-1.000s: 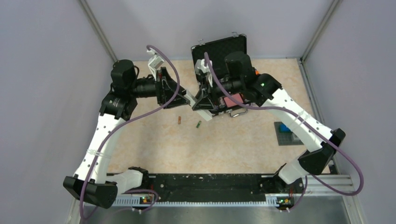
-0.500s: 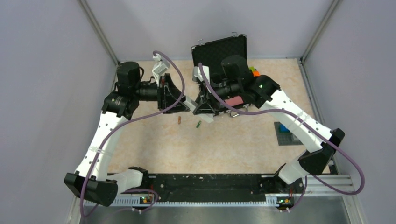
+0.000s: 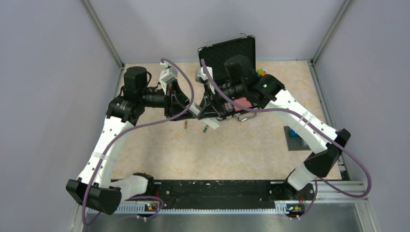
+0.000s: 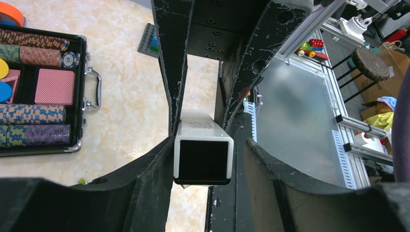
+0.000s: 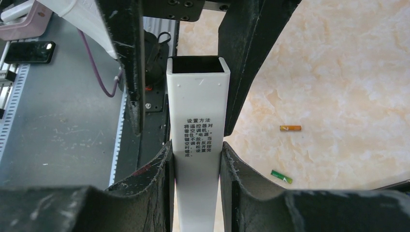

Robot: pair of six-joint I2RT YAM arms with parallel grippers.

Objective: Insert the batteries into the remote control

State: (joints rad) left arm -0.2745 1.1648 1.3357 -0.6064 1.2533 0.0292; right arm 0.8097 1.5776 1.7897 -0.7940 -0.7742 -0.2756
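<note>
The slim white plastic remote control [image 5: 198,96], a smooth hollow bar with a block of small black print on one face and a dark square opening at its end, hangs in the air between the two arms, above the table. The right gripper [image 5: 197,151] pinches it across its width, both matte black fingers pressed flat on its sides and closed only to the bar's thickness. The left gripper [image 4: 208,145] stands around the open end with its jaws partly open. One scuffed finger [image 4: 150,179] looks to be touching the bar and the other stands off with a visible gap, so it grips nothing yet. Below, on the marbled beige table [image 3: 241,154], lie the brownish-red battery [image 5: 290,128] and the green battery [image 5: 281,176], two tiny cylinders near each other but apart and untouched. The slick plastic gives little purchase, so a push from one left finger alone could twist the bar in the right grip. If the right fingers let go before both left fingers bear on it, the bar would likely drop onto the batteries, which are round enough to roll off across the hard surface. Further out stand a black case [image 4: 82,72] of striped poker chips and a grey studded baseplate [image 3: 290,144].
</note>
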